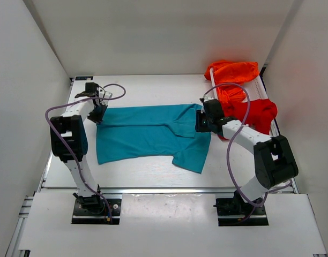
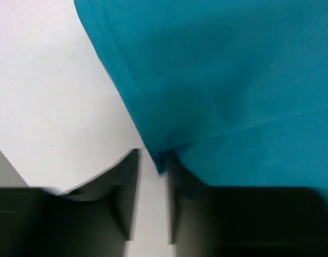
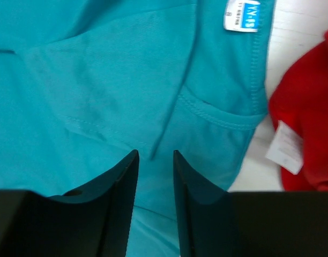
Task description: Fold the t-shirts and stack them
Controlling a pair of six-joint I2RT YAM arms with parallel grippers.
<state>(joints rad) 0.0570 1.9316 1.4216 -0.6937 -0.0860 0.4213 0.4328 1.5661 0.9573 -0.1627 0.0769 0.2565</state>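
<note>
White table point(image 1: 153, 171): teal-blue t-shirt point(image 1: 148, 134) lies spread between the arms (right end doubled over). Jaws of left gripper point(image 2: 153, 155) stand slightly apart at its corner, and jaws of right gripper point(image 3: 155, 154) stand slightly apart over its collar end. The red t-shirt point(image 1: 258, 113) and orange t-shirt point(image 1: 233, 70) lie far right.

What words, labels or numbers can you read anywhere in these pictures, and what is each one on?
Neck label inside the collar of the teal t-shirt: blue print, too blurred to read.
White tag on the red t-shirt: no print can be made out.
No other text or sign shows in any view.
</note>
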